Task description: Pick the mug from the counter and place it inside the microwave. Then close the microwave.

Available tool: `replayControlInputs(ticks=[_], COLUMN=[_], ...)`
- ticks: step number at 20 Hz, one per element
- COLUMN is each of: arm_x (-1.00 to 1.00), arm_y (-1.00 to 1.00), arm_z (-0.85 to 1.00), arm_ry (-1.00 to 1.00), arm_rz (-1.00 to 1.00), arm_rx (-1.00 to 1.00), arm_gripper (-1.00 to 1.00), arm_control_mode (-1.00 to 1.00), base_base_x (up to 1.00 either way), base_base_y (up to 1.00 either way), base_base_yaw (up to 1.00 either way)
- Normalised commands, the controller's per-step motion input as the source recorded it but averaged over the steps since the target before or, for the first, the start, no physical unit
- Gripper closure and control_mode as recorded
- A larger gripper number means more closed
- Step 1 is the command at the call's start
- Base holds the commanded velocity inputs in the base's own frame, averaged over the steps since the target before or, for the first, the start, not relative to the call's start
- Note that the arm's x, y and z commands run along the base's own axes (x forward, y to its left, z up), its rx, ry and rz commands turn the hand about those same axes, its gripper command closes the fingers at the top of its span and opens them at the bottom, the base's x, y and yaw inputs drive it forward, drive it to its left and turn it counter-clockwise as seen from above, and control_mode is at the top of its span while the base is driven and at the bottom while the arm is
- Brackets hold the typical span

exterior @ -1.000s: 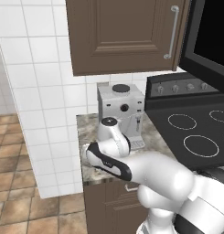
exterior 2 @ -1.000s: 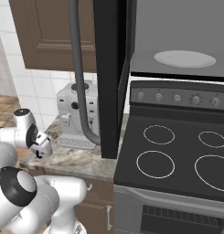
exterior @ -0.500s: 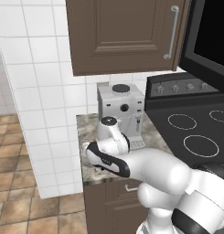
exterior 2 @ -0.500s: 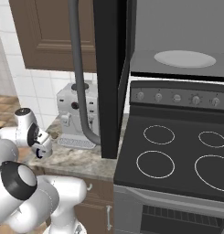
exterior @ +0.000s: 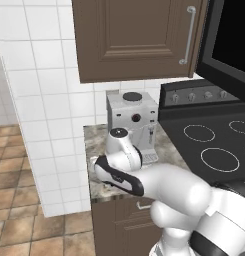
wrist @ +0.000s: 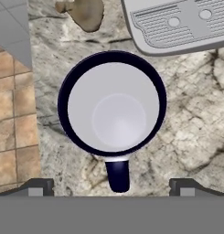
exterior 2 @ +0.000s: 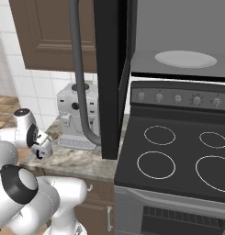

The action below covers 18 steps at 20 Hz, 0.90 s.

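Navy-rimmed mug [wrist: 112, 106], 1, on counter [wrist: 191, 109]

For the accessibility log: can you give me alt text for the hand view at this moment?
Seen from straight above, the empty mug stands upright on the counter, its dark handle pointing toward the open gripper. The coffee machine's grey drip tray lies beyond it, and tiled floor shows past the counter edge.

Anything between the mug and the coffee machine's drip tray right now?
Nothing: in the hand view, bare granite counter separates the mug from the drip tray. They stand close but apart.
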Motion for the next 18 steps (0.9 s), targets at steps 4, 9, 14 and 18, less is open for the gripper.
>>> replayControlInputs(ticks=[4,9,14,18], arm_x=[-0.03,-0.01,0.00,0.00], arm_y=[0.00,0.00,0.00,0.00], arm_z=[0.00,-0.09,-0.12,-0.14], arm_ry=[0.00,0.00,0.00,0.00], arm_rz=[0.00,0.00,0.00,0.00], arm_rx=[0.00,0.00,0.00,0.00], arm_gripper=[-1.00,-1.00,-1.00,-1.00], arm_control_mode=[-1.00,-1.00,-1.00,-1.00], base_base_x=[0.00,0.00,0.00,0.00], base_base_y=[0.00,0.00,0.00,0.00], base_base_yaw=[0.00,0.00,0.00,0.00])
